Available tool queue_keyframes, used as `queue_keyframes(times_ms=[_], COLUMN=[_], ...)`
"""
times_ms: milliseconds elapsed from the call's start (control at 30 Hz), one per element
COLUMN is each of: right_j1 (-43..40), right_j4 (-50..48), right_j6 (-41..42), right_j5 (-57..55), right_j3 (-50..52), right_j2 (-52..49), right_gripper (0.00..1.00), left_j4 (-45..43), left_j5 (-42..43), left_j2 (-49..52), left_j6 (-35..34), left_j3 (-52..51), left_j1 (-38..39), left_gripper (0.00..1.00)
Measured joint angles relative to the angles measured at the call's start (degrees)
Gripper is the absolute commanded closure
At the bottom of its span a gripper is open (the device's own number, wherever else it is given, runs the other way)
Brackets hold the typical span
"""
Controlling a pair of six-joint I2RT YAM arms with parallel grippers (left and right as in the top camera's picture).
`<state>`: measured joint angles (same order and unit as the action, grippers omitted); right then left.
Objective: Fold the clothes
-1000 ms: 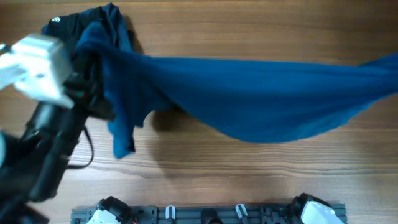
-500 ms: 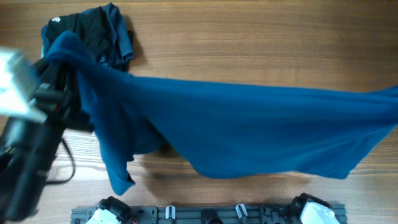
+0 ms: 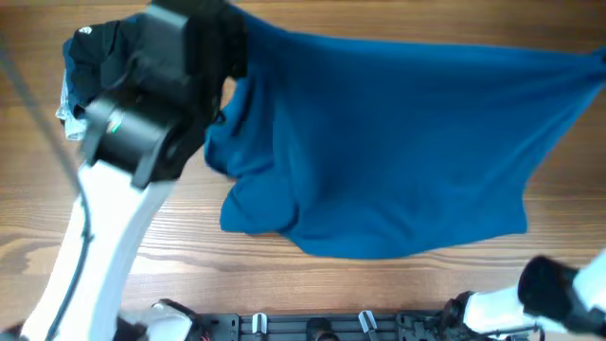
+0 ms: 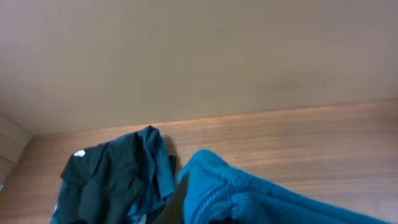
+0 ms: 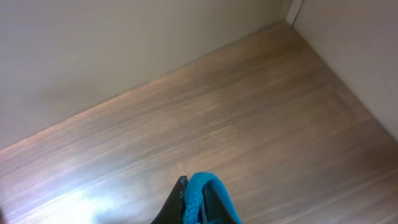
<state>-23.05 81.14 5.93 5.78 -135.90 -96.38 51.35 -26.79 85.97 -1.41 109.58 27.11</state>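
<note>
The teal-blue garment (image 3: 398, 133) is stretched wide across the table between my two grippers, its lower edge sagging toward the front. My left gripper (image 4: 205, 211) is shut on the garment's left top corner (image 4: 249, 193). In the overhead view the left arm (image 3: 151, 104) covers that grip. My right gripper (image 5: 202, 208) is shut on a teal edge of the garment (image 5: 200, 190), held above the bare wood. The right gripper's grip point lies at the overhead view's right edge and is not seen there.
A black garment with a small white logo (image 3: 95, 47) lies bunched at the back left, and it also shows in the left wrist view (image 4: 112, 180). A light-blue scrap (image 3: 64, 104) peeks beside it. The arm bases (image 3: 322, 327) line the front edge. Walls border the table's back and right.
Both grippers carried the teal garment from the table's front toward the back. The left arm swung down and right over the black garment, and the cloth now hangs wider.
</note>
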Motion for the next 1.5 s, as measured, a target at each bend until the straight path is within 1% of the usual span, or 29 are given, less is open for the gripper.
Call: queue_keyframes(times_ms=[100,133,167,233,367,500,667,767,900,967,1000,1033,1067,1100,1133,1233,1300,1367,1433,1500], right_j1=[0.0,0.0,0.0,0.0,0.26,1.44,3.91,5.99,7.98,8.7,8.94,9.03,9.03,8.96,8.98,8.63,8.26,7.58,6.8,5.6], right_j4=[-3.28,-4.98,-6.21,-8.63,-14.19,-19.43,-26.29,-30.36,-35.04,-36.96,-37.62,-38.21,-39.36,-40.59,-41.4,-42.4,-40.85,-38.47,-34.88,-27.54], right_j6=[0.0,0.02,0.02,0.02,0.02,0.0,-0.02,-0.02,0.02,0.22,0.37,0.48,0.52,1.09,1.11,1.14,1.14,1.27,1.33,1.36], right_j5=[1.36,2.23,2.8,3.48,4.55,4.72,4.72,4.7,4.68,4.68,4.68,4.68,4.68,4.61,4.61,4.68,4.94,5.81,6.51,7.58], right_j3=[0.0,0.0,0.0,0.0,0.0,0.0,0.0,0.0,0.0,0.0,0.0,0.0,0.0,0.0,0.0,0.0,0.0,0.0,0.0,0.02], right_j2=[-6.71,-10.67,-12.35,-15.47,-23.76,-29.59,-36.2,-40.48,-44.59,-47.01,-48.02,-48.76,-49.64,-50.03,-50.12,-50.1,-50.1,-49.64,-48.43,-45.35], right_gripper=[0.96,0.96,0.96,0.96,0.96,0.96,0.96,0.96,0.96,0.96,0.89,0.63,0.26,0.0,0.0,0.01,0.0,0.0,0.0,0.0], left_j4=[-4.0,-6.67,-7.45,-12.87,-20.39,-27.78,-36.83,-41.86,-43.87,-44.19,-44.33,-44.54,-44.78,-44.94,-44.94,-44.5,-41.48,-36.28,-28.22,-19.06], left_j5=[0.04,0.02,0.04,0.07,0.02,0.04,0.48,2.93,6.64,7.89,8.33,8.61,8.76,8.98,9.16,9.35,9.35,9.38,9.57,9.7], left_j2=[5.92,9.99,11.17,14.29,21.77,28.35,35.01,38.49,40.7,41.42,41.77,42.03,42.42,42.69,42.84,42.84,42.82,42.45,41.03,38.29], left_j6=[0.04,0.02,0.04,0.02,0.0,0.0,0.02,-0.02,-0.02,-0.02,0.0,-0.15,-0.17,-0.35,-0.46,-0.44,-0.66,-0.61,-0.7,-0.92], left_j3=[0.0,0.0,-0.04,-0.07,-0.07,-0.07,-0.07,-0.07,-0.07,-0.07,-0.07,-0.07,-0.07,-0.07,-0.07,-0.07,0.0,0.0,-0.04,-0.02], left_j1=[-0.92,-1.27,-1.38,-1.57,-2.64,-3.48,-4.31,-4.79,-4.79,-4.74,-4.74,-4.74,-4.79,-4.81,-4.9,-5.2,-5.49,-5.64,-5.66,-5.64], left_gripper=[0.96,0.96,0.96,0.96,0.96,0.96,0.96,0.96,0.96,0.87,0.8,0.64,0.33,0.06,0.0,0.0,0.0,0.0,0.0,0.0])
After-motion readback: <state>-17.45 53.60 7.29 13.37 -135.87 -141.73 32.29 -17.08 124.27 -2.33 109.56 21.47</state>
